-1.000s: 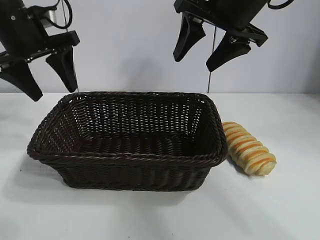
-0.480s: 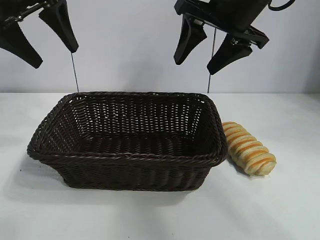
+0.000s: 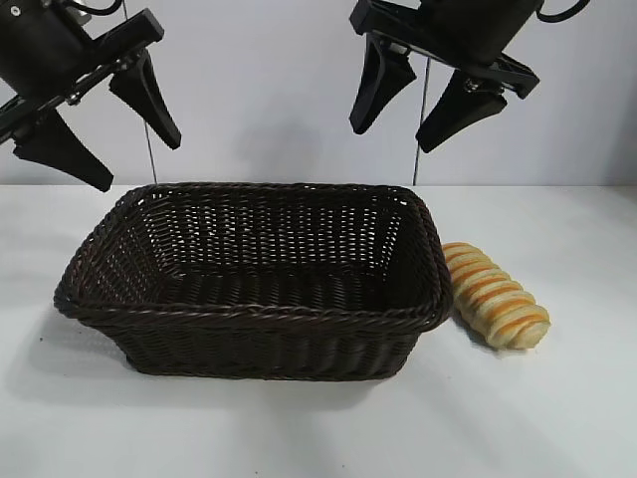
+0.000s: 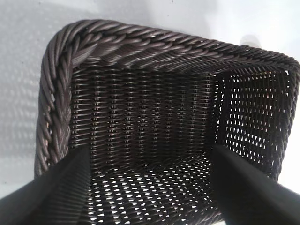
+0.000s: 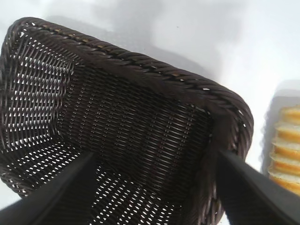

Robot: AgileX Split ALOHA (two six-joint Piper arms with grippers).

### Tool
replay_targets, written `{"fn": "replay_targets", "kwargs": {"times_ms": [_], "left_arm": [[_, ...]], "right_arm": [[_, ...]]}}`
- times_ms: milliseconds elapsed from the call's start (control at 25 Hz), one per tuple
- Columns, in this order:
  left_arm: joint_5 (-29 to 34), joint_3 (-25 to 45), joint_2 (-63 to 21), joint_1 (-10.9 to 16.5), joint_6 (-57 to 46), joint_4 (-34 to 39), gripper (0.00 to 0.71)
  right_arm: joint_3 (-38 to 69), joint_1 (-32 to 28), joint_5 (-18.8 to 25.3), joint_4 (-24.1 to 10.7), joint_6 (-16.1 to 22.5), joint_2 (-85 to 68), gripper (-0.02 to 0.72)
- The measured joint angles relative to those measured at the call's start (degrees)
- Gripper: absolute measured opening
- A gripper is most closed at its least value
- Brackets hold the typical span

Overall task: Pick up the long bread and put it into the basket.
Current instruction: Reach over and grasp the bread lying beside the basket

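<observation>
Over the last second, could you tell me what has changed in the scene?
Only the left gripper moved: it rose, then came back down with its open fingers tilted differently, above the basket's left end. Nothing was gripped or released. The right gripper stays open above the basket's right end; the long bread lies untouched beside the basket.

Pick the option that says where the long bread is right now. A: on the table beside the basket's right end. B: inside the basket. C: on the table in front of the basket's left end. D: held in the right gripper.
A: the long bread lies on the table against the right end of the basket, with neither gripper holding it.
</observation>
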Motion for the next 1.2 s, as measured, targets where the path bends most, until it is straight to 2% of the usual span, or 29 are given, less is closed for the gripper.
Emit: {"fn": "replay_targets", "kwargs": {"times_ms": [240, 520, 760, 1200], "left_arm": [[-0.04, 0.00, 0.00, 0.00, 0.00, 0.00, 0.522], [-0.04, 0.00, 0.00, 0.00, 0.45, 0.00, 0.522], [-0.40, 0.00, 0.00, 0.00, 0.68, 0.00, 0.522], [-0.41, 0.00, 0.00, 0.00, 0.73, 0.00, 0.522]], "right_arm": [[0.00, -0.20, 1.71, -2.53, 0.50, 0.00, 0.519], [0.00, -6.61, 3.92, -5.45, 1.73, 0.00, 0.519], [0.00, -9.32, 7.46, -10.73, 1.75, 0.00, 0.519], [0.00, -8.69, 8.03, -11.67, 0.24, 5.27, 0.519]]}}
